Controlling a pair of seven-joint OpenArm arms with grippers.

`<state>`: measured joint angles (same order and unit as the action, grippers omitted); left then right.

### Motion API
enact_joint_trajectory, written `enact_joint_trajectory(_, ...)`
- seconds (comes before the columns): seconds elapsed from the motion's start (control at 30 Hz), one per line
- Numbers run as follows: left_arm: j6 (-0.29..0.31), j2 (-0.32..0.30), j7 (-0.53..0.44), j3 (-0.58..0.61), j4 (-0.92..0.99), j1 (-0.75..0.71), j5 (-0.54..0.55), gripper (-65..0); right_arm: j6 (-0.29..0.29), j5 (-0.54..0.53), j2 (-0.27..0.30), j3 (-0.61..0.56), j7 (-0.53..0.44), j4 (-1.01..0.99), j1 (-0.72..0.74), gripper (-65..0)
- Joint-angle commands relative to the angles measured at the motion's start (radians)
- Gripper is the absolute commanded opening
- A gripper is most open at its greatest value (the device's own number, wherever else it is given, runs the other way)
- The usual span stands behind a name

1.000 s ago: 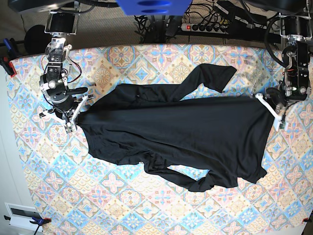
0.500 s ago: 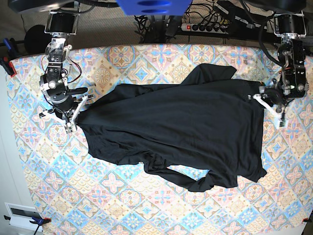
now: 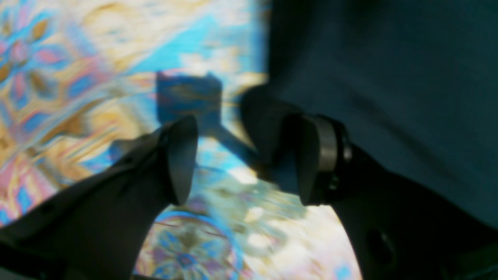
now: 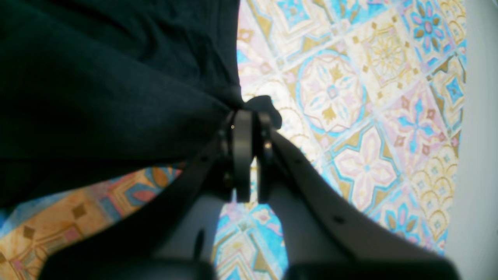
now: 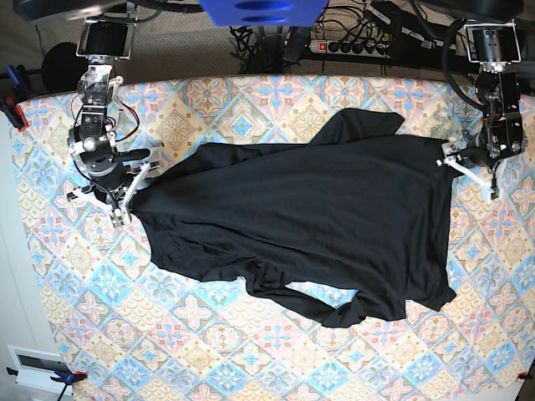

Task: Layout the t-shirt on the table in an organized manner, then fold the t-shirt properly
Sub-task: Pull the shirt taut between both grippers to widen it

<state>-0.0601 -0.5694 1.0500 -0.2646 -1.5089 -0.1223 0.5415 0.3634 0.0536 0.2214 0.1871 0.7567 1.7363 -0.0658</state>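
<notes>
T-shirt [image 5: 309,225] long axis runs between arms. Right gripper [image 4: 249,155] clamped on corner; left gripper [image 3: 241,163] jaws apart, fabric edge just beside, seemingly untouched.

No legible text or labels

Power strip [image 5: 351,47] with cables behind, white box [image 5: 35,365] lower left

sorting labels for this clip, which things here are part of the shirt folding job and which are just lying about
Job: t-shirt; table; right gripper, shut on the shirt; left gripper, open.
Lying about: power strip and cables behind the table.
</notes>
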Motion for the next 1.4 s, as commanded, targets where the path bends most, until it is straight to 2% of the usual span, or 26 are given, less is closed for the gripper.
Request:
enact_joint_trajectory(0.0,0.004,-0.002,-0.035,-0.008,0.003,0.013,0.005,-26.6,-0.008,0.001,0.014,0.005,-0.021,0.024,0.016,-65.0)
enact_joint_trajectory(0.17,0.004,0.05,-0.087,-0.006,0.072,0.017,0.005,-27.0,-0.008,0.001,0.014,0.004,-0.021,0.024,0.016,-65.0)
enact_joint_trajectory(0.23,0.006,0.065,-0.081,-0.003,0.067,0.017,0.005,-29.8,-0.008,0.001,0.014,0.004,-0.021,0.023,0.016,-65.0)
enact_joint_trajectory(0.3,0.026,0.067,-0.081,0.008,0.046,0.016,0.01,-36.0,-0.008,0.001,0.014,0.004,-0.021,0.023,0.016,-65.0)
enact_joint_trajectory(0.43,0.111,0.061,-0.08,0.004,-0.028,0.008,0.079,-58.3,-0.008,0.001,0.014,0.004,0.011,0.018,0.016,-65.0)
enact_joint_trajectory(0.5,0.122,0.039,-0.066,-0.031,-0.057,-0.004,0.102,-64.1,-0.008,0.001,0.014,0.004,0.022,0.018,0.016,-65.0)
enact_joint_trajectory(0.53,0.122,0.03,-0.043,-0.058,-0.075,-0.014,0.11,-65.0,-0.008,0.001,0.014,0.004,0.024,0.018,0.016,-65.0)
enact_joint_trajectory(0.77,0.124,0.022,0.072,-0.255,-0.229,-0.041,0.105,-64.7,-0.008,0.001,0.014,0.004,0.025,0.017,0.016,-65.0)
enact_joint_trajectory(0.83,0.124,-0.008,0.074,-0.282,-0.266,-0.063,0.104,-64.7,-0.008,0.001,0.014,0.002,0.025,0.008,0.016,-65.0)
enact_joint_trajectory(0.97,0.122,-0.05,0.074,-0.279,-0.244,-0.099,0.09,-64.6,-0.008,0.001,0.014,-0.002,0.025,-0.005,0.016,-65.0)
enact_joint_trajectory(1.17,0.122,-0.051,0.065,-0.18,-0.18,-0.092,-0.087,-63.8,-0.008,0.001,0.014,-0.004,0.025,-0.012,0.016,-65.0)
enact_joint_trajectory(1.37,0.122,-0.031,-0.081,-0.124,-0.094,-0.09,-0.165,-57.7,-0.008,0.001,0.014,-0.004,0.031,-0.011,0.014,-65.0)
